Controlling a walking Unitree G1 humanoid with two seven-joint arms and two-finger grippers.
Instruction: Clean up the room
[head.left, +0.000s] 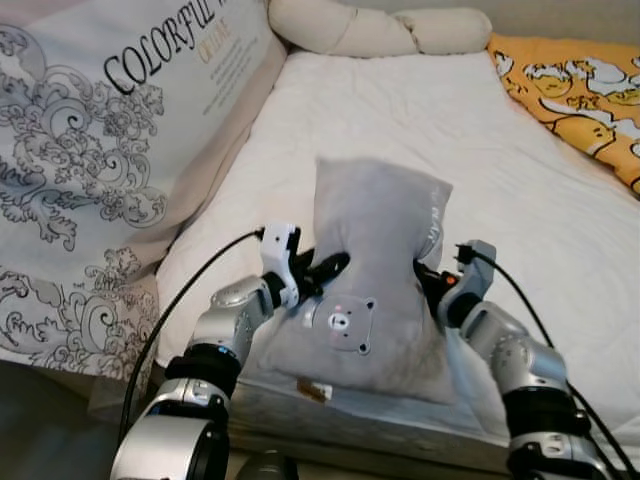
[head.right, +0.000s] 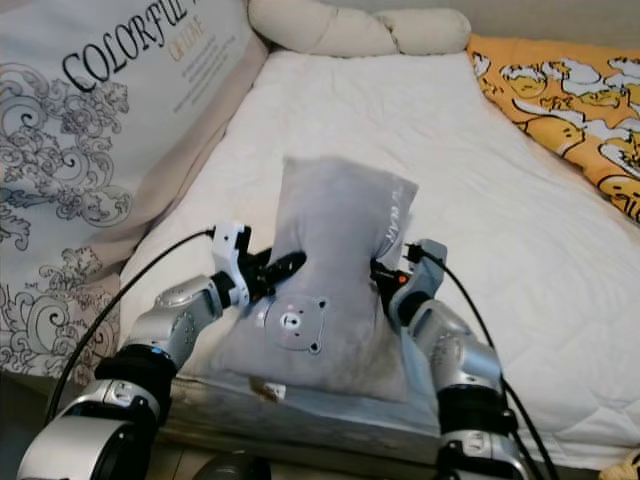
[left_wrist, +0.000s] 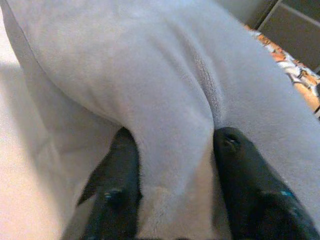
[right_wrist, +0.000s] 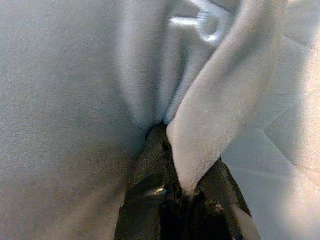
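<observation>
Grey plush pillow (head.left: 378, 270) with a bear patch stood upright at the white mattress's (head.left: 520, 190) six-o'clock edge; my left gripper (left_wrist: 172, 165) pinched its nine-o'clock side, my right gripper (right_wrist: 187, 187) its three-o'clock edge.

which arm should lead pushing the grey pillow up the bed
Probably the right. The right gripper pinches the soft grey plush pillow midway along its side edge, toward open white mattress. The left gripper grips a fold at about the same height, beside the large printed cushion.
</observation>
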